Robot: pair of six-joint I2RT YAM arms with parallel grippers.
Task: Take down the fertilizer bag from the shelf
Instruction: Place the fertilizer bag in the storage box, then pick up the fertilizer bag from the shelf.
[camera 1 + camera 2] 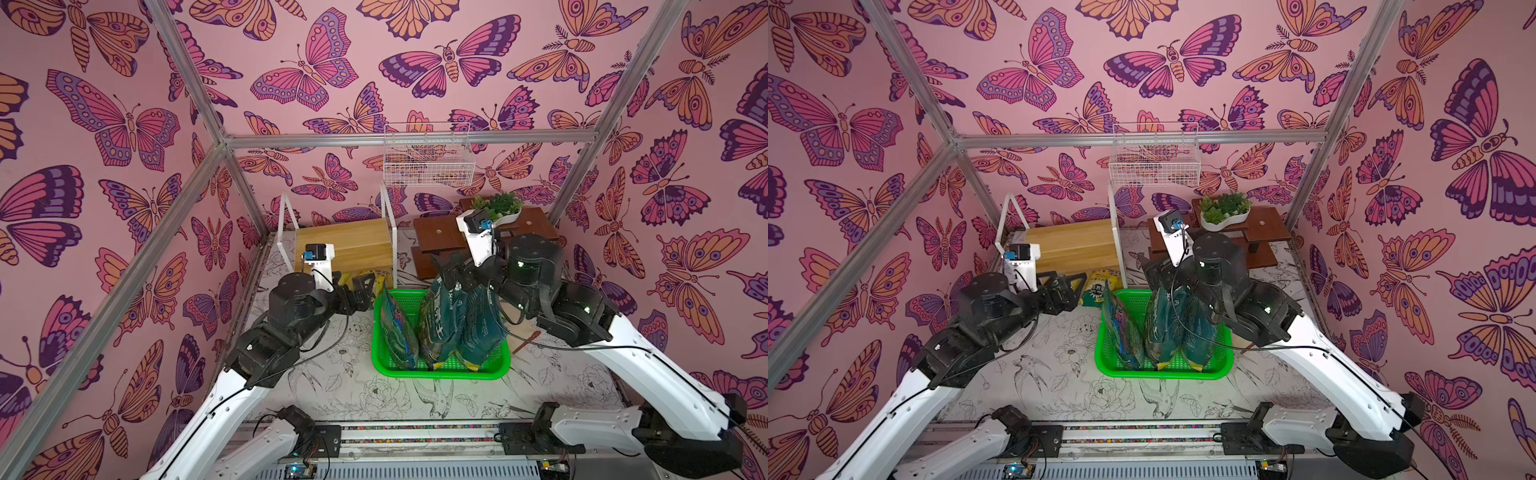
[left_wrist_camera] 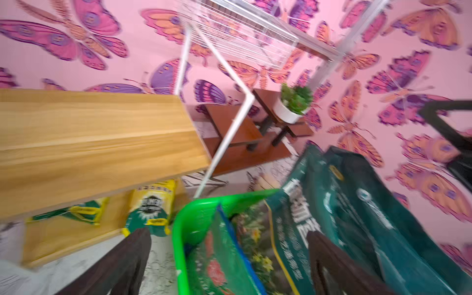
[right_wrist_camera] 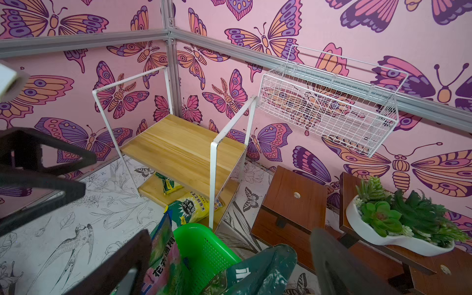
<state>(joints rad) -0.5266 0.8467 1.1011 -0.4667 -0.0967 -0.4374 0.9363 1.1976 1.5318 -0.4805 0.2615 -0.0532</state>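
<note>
Your left gripper (image 1: 1079, 291) is spread, empty; yellow-green plastic fertilizer bag (image 1: 1099, 286) just ahead (white-framed wooden shelf (image 1: 1075, 245), lower board). Right gripper (image 1: 453, 272) released.

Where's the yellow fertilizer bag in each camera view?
A top view: yellow fertilizer bag, a sliver beyond green basket.
A top view: bag clearer, under the shelf's top board.
Left wrist: bag under that board.
Right wrist: bag low on the shelf.
Shared landmark: green basket.

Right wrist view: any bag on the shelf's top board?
No, the shelf's top board is bare; a yellow-green bag and a smaller bag lie on the lower board.
</note>
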